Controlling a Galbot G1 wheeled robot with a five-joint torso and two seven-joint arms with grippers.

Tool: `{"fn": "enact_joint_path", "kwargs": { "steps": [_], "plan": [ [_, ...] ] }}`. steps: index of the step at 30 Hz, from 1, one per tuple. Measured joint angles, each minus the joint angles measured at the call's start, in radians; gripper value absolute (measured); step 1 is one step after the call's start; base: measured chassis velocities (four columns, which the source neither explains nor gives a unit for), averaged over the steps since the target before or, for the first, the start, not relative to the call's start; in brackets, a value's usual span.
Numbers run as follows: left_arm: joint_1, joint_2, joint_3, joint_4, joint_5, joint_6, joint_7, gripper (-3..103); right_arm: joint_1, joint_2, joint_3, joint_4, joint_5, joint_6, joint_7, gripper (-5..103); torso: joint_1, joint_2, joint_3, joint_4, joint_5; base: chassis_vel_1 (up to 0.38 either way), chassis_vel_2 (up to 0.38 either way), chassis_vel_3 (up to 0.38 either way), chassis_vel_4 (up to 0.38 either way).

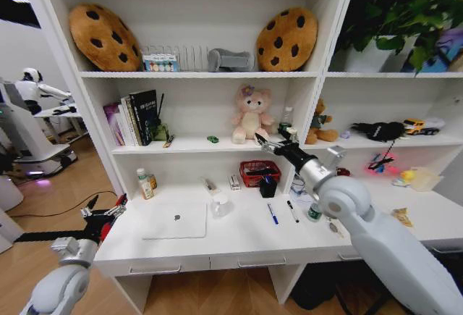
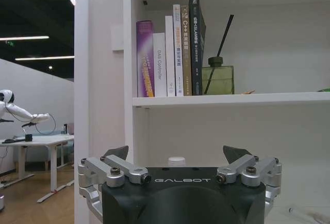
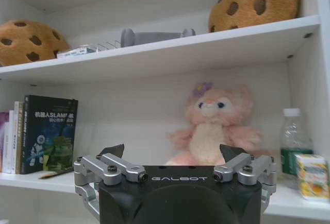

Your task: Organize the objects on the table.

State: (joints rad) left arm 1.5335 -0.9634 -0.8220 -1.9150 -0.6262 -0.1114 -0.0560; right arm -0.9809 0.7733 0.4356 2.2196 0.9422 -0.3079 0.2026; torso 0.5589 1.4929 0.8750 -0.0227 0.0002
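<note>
The right arm reaches up and forward from 5 o'clock in the head view, its gripper (image 1: 265, 143) raised at shelf height before a pink plush (image 1: 250, 114), jaws spread and holding nothing. In the right wrist view the same gripper (image 3: 174, 153) faces that plush (image 3: 212, 127).

The left arm hangs low at 8 o'clock, its gripper (image 1: 103, 210) off the table's (image 1: 239, 239) left edge, jaws released and empty.

On the table, the closed laptop (image 1: 175, 221) lies left of centre, near the front edge. Two pens (image 1: 273, 213) lie apart at right of centre, bare white top around them. A tiny green car (image 1: 212, 139) sits on the shelf above, at 1 o'clock from the laptop.
</note>
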Motion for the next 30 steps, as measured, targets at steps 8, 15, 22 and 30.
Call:
{"fn": "enact_joint_path", "kwargs": {
  "steps": [8,15,22,30],
  "plan": [
    [0.000,0.000,0.000,0.000,0.000,0.000,0.000,100,-0.264,0.072,0.113,0.023,-0.117,0.047,-0.001,100,0.000,0.000,0.000,0.0006,-0.0002,0.000,0.000,0.000,0.000],
    [0.000,0.000,0.000,0.000,0.000,0.000,0.000,100,-0.358,0.121,0.096,-0.067,-0.203,0.044,0.056,100,0.000,0.000,0.000,0.0002,-0.0002,0.000,0.000,0.000,0.000],
    [0.000,0.000,0.000,0.000,0.000,0.000,0.000,100,-0.330,0.138,0.055,-0.124,-0.197,-0.023,0.118,100,0.000,0.000,0.000,0.0005,-0.0002,0.000,0.000,0.000,0.000],
    [0.000,0.000,0.000,0.000,0.000,0.000,0.000,100,-0.269,0.158,-0.002,-0.255,-0.169,-0.104,0.162,100,0.000,0.000,0.000,0.0004,0.0001,0.000,0.000,0.000,0.000]
  ]
}}
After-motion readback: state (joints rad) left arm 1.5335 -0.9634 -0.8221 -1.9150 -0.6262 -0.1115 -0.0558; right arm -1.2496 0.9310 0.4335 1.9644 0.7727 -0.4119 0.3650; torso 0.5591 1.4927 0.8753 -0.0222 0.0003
